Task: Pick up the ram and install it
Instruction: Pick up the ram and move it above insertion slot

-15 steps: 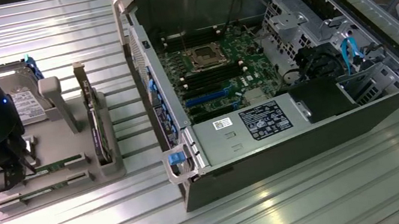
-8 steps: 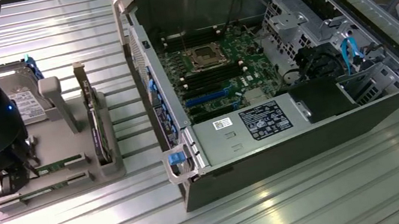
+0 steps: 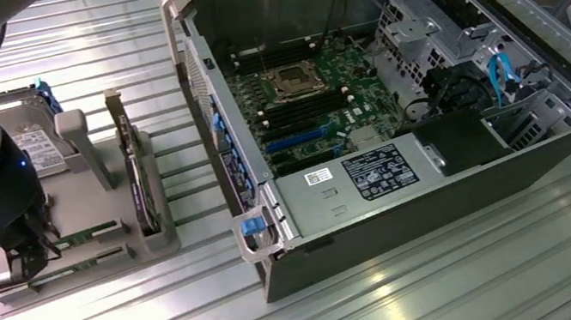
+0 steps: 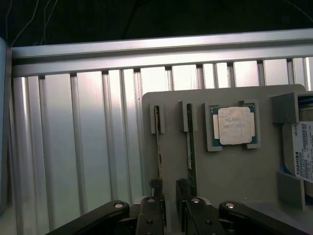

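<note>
so, barely begun: the gripper [image 4: 169,190] hangs open over 2 ram sticks [image 4: 191,127] in their holder [image 4: 230,171]; none lifted or installed.

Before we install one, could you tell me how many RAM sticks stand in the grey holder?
2. Both stand on edge in the grey holder: one RAM stick beside the CPU, the second RAM stick nearer the holder's edge. None looks hidden.
</note>
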You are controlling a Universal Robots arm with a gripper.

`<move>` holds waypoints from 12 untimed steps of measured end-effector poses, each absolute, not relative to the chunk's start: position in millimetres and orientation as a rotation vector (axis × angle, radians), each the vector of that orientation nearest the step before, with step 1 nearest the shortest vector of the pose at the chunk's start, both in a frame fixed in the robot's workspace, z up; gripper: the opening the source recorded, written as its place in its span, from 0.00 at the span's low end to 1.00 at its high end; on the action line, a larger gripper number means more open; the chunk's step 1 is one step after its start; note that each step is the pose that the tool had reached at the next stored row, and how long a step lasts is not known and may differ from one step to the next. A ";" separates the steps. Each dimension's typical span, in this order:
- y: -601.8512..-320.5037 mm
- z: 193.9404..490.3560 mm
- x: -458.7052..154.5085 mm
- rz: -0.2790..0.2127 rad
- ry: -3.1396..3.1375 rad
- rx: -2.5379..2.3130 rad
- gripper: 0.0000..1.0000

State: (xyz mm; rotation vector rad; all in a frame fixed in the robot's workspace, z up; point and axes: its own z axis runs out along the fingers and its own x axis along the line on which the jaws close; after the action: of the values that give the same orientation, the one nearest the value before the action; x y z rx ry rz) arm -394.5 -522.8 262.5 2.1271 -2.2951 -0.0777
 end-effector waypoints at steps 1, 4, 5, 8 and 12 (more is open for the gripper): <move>-522.9 260.9 -394.5 -0.078 -2.295 2.127 0.26; -523.3 256.6 -394.5 -0.078 -2.295 2.127 0.26; -523.4 255.8 -394.5 -0.078 -2.295 2.127 0.26; -523.6 253.1 -394.5 -0.078 -2.295 2.127 0.26; -523.9 249.9 -394.5 -0.078 -2.295 2.127 0.26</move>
State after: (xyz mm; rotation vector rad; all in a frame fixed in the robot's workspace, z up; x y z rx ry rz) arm -394.5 -523.9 249.9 2.1270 -2.2949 -0.0776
